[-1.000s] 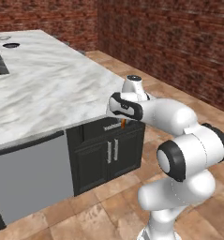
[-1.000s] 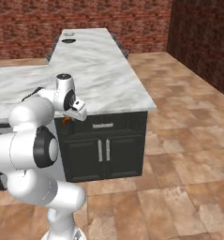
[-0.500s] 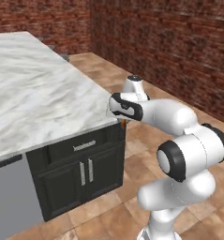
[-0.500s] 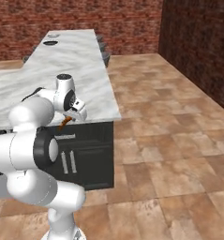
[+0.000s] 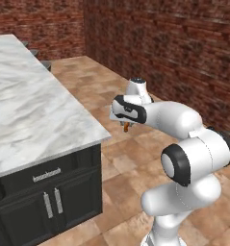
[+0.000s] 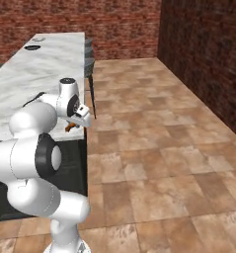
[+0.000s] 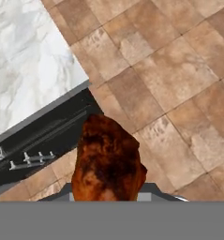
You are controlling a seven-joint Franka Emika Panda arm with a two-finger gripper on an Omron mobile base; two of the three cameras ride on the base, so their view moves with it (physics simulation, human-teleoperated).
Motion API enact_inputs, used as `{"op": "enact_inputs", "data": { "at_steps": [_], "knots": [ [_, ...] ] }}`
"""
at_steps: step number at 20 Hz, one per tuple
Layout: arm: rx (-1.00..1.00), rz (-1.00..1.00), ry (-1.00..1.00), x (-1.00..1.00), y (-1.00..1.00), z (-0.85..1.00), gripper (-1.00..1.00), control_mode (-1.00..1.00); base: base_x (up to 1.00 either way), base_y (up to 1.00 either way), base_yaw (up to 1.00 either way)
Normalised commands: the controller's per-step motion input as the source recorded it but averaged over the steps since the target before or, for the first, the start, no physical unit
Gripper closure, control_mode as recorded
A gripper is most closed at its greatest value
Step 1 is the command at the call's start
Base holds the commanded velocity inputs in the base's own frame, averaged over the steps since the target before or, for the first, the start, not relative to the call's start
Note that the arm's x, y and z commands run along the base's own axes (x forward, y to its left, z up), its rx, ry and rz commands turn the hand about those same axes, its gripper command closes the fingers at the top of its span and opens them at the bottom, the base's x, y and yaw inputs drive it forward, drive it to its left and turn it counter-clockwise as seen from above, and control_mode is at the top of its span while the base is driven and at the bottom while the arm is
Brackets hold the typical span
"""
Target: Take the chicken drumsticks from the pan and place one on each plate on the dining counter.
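While its jaws stay narrowed around an orange-brown chicken drumstick, the gripper hangs over the brown tiled floor, just off the corner of the marble counter. Below and beside the hand, black cabinets with silver handles front that counter. Farther ahead, dark stools stand at the counter's long side, with a red brick wall beyond
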Motion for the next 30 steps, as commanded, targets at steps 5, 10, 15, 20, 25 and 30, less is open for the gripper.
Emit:
{"op": "enact_inputs", "data": {
  "at_steps": [5, 10, 15, 20, 25, 30],
  "knots": [
    [0.0, 0.0, 0.0, 0.0, 0.0, 0.0, 1.0, 1.0, 0.64, -0.73, 0.0],
    [0.0, 0.0, 0.0, 0.0, 0.0, 0.0, 1.0, 1.0, 0.65, -0.73, 0.0],
    [0.0, 0.0, 0.0, 0.0, 0.0, 0.0, 1.0, 1.0, 0.77, -0.57, 0.0],
    [0.0, 0.0, 0.0, 0.0, 0.0, 0.0, 1.0, 1.0, 0.97, -0.17, 0.0],
    [0.0, 0.0, 0.0, 0.0, 0.0, 0.0, 1.0, 1.0, 0.99, 0.07, 0.0],
    [0.0, 0.0, 0.0, 0.0, 0.0, 0.0, 1.0, 1.0, 0.98, 0.12, 0.0]
  ]
}}
